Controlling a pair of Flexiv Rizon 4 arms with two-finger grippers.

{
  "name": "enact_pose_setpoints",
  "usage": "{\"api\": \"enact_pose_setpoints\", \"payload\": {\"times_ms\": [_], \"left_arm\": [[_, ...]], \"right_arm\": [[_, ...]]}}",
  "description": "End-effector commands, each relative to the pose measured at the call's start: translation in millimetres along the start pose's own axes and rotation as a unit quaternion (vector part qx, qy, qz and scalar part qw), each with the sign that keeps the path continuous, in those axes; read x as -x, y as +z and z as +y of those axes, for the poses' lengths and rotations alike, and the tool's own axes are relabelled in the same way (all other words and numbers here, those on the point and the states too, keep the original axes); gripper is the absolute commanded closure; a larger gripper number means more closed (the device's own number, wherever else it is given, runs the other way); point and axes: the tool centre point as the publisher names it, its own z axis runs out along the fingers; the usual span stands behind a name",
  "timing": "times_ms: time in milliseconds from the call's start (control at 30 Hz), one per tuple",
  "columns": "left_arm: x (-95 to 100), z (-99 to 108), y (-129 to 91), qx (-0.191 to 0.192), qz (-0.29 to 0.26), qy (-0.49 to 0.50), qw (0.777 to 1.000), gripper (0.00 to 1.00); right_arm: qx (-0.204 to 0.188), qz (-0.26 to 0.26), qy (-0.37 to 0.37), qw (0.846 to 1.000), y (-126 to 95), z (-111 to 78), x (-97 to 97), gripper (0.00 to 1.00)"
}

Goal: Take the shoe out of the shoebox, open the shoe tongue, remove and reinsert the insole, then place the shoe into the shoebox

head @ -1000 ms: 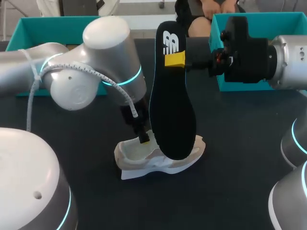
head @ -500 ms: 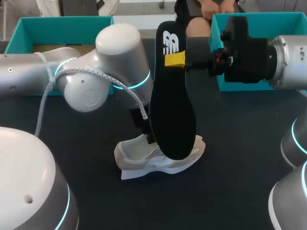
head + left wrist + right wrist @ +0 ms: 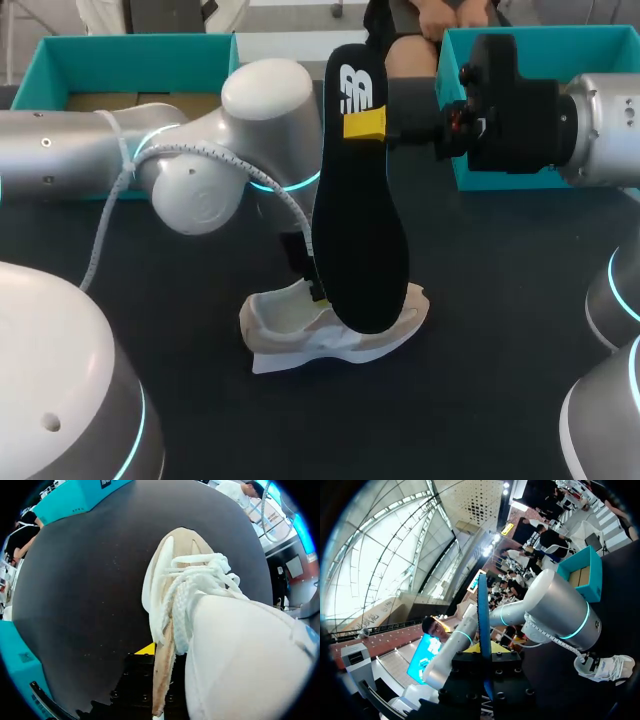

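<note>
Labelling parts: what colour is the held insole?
The insole is black, white logo; head view.

I see a black insole (image 3: pixel 360 230) with a white logo, and my right hand (image 3: pixel 358 125) shows a bright yellow tip against it. The shoe (image 3: pixel 335 335) is pale beige with white laces (image 3: pixel 200 580) and a white sole. The shoebox (image 3: pixel 130 45) and the second box (image 3: pixel 560 36) are both teal. The worktop (image 3: pixel 480 330) is near-black. My left arm (image 3: pixel 60 165) and right arm (image 3: pixel 605 125) are silver-grey with glowing cyan rings.

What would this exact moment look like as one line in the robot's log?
step: insole out | right gripper: shut on insole, upright over shoe | left gripper: at shoe opening | shoe: on table
</note>
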Motion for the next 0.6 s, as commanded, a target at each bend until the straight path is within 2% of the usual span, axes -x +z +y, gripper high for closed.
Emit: {"api": "enact_pose_setpoints", "payload": {"times_ms": [33, 100, 233, 433, 467, 567, 600], "left_arm": [[11.8, -2.0, -9.9, 0.011, 0.102, 0.067, 0.992, 1.0], [17.8, -2.7, -17.4, 0.023, 0.141, 0.101, 0.985, 1.0], [23.1, -5.2, -29.4, 0.055, 0.18, 0.172, 0.967, 1.0], [23.2, -1.8, -47.8, 0.074, 0.279, 0.295, 0.911, 1.0], [23.5, -1.6, -50.2, 0.083, 0.292, 0.318, 0.898, 1.0], [25.6, 0.4, -60.0, 0.08, 0.342, 0.381, 0.855, 1.0], [25.6, 0.4, -60.0, 0.08, 0.342, 0.381, 0.855, 1.0]], "right_arm": [[0.0, -0.002, 0.001, 1.0, 2.7, -0.4, -0.2, 1.0], [0.0, -0.002, 0.001, 1.0, 2.7, -0.4, -0.2, 1.0], [0.0, -0.002, 0.001, 1.0, 2.7, -0.4, -0.2, 1.0], [0.0, -0.002, 0.001, 1.0, 2.7, -0.4, -0.2, 1.0], [0.0, -0.002, 0.001, 1.0, 2.7, -0.4, -0.2, 1.0], [0.0, -0.002, 0.001, 1.0, 2.7, -0.4, -0.2, 1.0], [0.0, -0.002, 0.001, 1.0, 2.7, -0.4, -0.2, 1.0]]}}
